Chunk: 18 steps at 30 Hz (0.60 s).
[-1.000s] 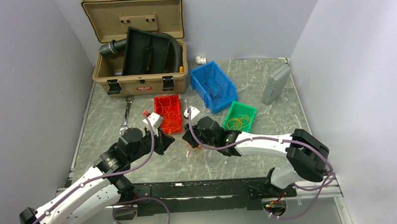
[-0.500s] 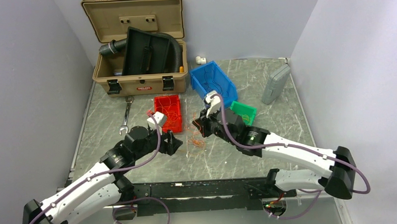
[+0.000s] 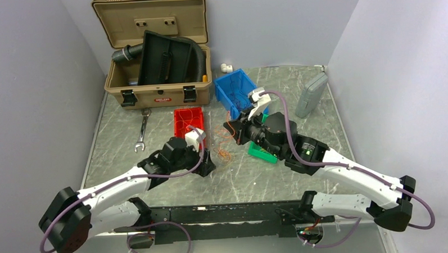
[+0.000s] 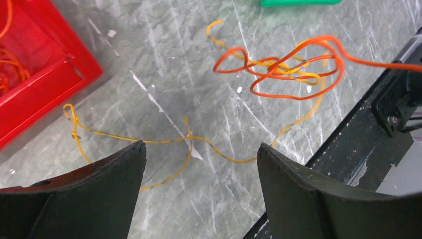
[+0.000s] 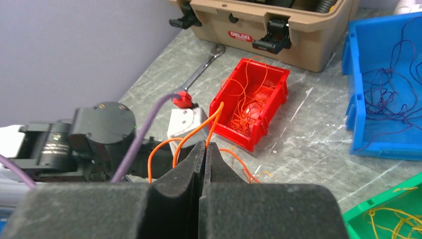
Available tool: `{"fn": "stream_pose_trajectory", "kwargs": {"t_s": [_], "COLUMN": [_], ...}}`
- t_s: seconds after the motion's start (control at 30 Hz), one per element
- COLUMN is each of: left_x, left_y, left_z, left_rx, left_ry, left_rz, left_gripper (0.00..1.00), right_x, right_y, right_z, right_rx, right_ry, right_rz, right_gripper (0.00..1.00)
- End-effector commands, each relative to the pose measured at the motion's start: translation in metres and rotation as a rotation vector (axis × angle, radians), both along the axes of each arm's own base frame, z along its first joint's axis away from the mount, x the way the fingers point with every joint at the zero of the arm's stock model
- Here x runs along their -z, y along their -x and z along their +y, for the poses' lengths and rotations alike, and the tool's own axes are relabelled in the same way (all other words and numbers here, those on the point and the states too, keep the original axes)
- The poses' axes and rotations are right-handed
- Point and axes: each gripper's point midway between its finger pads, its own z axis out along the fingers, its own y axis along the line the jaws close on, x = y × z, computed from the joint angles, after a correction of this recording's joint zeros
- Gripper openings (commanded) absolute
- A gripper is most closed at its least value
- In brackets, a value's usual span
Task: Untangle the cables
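A tangle of thin orange and yellow cables [image 3: 222,148] lies on the grey marbled tabletop [image 3: 116,153] near the middle of the top view. It sits between the two grippers and just right of a red plastic bin [image 3: 182,119].

The right gripper [image 3: 231,129] sits just above and right of the tangle, with its black fingers pressed flat together. In the lower centre of its wrist view [image 5: 205,144], an orange strand [image 5: 215,119] comes out of the seam at the fingertips, pinched there. It runs up the frame toward the red bin's near wall [image 5: 234,137].

The left gripper [image 3: 205,165] sits below and left of the tangle, its jaws wide apart and holding nothing. In its wrist view [image 4: 200,149], a yellow strand [image 4: 149,139] lies on the stone across the gap beyond the fingertips. The orange loops [image 4: 278,69] fill the upper right, and one length runs off the right edge.

The red bin holds more orange wire. A blue plastic bin [image 5: 351,94] at the right edge holds dark thin wires. A green plastic bin [image 5: 378,209] at the lower right holds yellow ones.
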Motion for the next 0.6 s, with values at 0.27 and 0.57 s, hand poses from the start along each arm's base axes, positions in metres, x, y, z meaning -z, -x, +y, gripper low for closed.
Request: {"fn": "stream_pose_trajectory", "kwargs": {"t_s": [0.27, 0.57], "left_x": [-0.041, -0.046], "left_y": [0.007, 0.024], "left_z": [-0.054, -0.079], "left_rx": [0.225, 0.394], "left_ry": [0.263, 0.272], "left_rz": [-0.164, -0.255], "left_gripper": [0.89, 0.82], "right_x": [-0.048, -0.055], "right_y": [-0.002, -0.005], "right_z": [-0.017, -0.014], "right_rx": [0.069, 0.074], "right_ry": [-0.098, -0.116], "right_rz": [-0.034, -0.037], "right_gripper": [0.00, 0.00]}}
